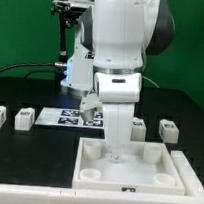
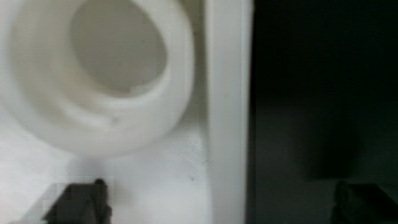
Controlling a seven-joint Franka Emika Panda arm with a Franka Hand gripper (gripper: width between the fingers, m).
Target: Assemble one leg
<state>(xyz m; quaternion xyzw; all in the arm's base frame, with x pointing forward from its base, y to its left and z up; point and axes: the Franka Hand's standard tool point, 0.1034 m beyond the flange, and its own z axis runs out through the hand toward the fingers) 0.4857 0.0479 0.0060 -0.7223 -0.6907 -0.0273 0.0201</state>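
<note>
The leg point(image 1: 169, 128) is lying on the black table point(image 1: 15, 97) just behind the white panel point(image 1: 144, 172), toward the exterior view's right. Other legs point(image 1: 25, 116) are sitting on the left, beyond the marker board point(image 1: 67, 117). The gripper point(image 1: 116, 143) is reaching down into the panel, its fingers point(image 2: 80, 200) standing wide apart (the panel's side wall between them) beside a round recess point(image 2: 107, 70).

Gripper point(image 1: 116, 149) points straight down, jaws seemingly apart.

Ext view bright n evenly lit, soft shadows, low-res tho. Wrist view v blurry, white panel point(image 2: 89, 150) washed out, rest near-black.
</note>
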